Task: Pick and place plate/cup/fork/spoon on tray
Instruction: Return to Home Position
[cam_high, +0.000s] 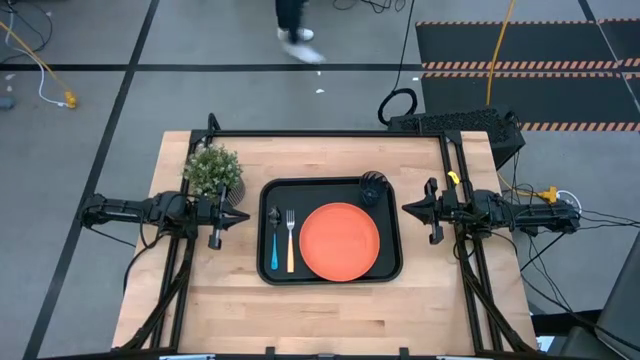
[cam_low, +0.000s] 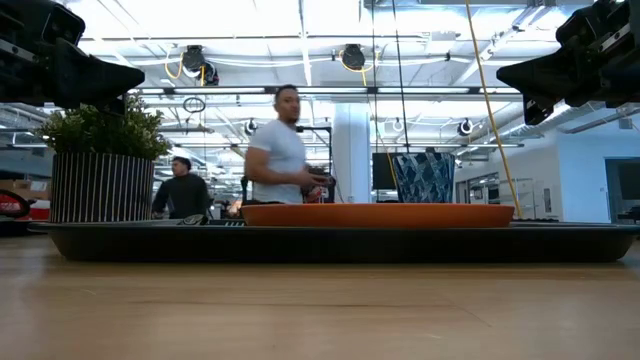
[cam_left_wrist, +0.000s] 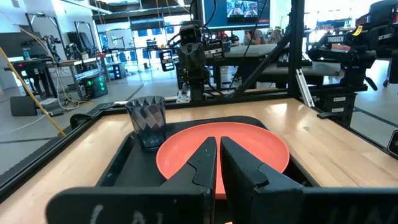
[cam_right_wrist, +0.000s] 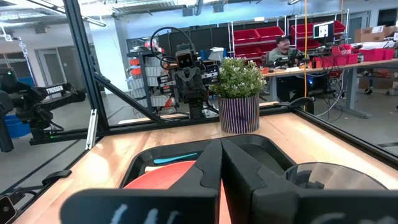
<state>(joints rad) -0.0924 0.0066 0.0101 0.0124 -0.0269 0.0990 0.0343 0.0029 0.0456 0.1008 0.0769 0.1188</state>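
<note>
The black tray (cam_high: 330, 281) lies flat in the middle of the table. On it rest the orange plate (cam_high: 340, 241), the dark grey cup (cam_high: 372, 189) upright at its far right corner, the tan-handled fork (cam_high: 291, 240) and the blue-handled spoon (cam_high: 274, 240) side by side at its left. My left gripper (cam_high: 243, 215) hovers level off the tray's left edge, shut and touching nothing. My right gripper (cam_high: 406, 208) hovers level off the tray's right edge, shut and touching nothing. The left wrist view shows the plate (cam_left_wrist: 249, 146) and cup (cam_left_wrist: 147, 121) beyond my shut fingers.
A potted green plant (cam_high: 213, 172) stands at the far left of the table, close to my left gripper. A black frame runs along the table's far and side edges. A person (cam_low: 280, 150) stands in the room behind the table. Bare wood lies in front of the tray.
</note>
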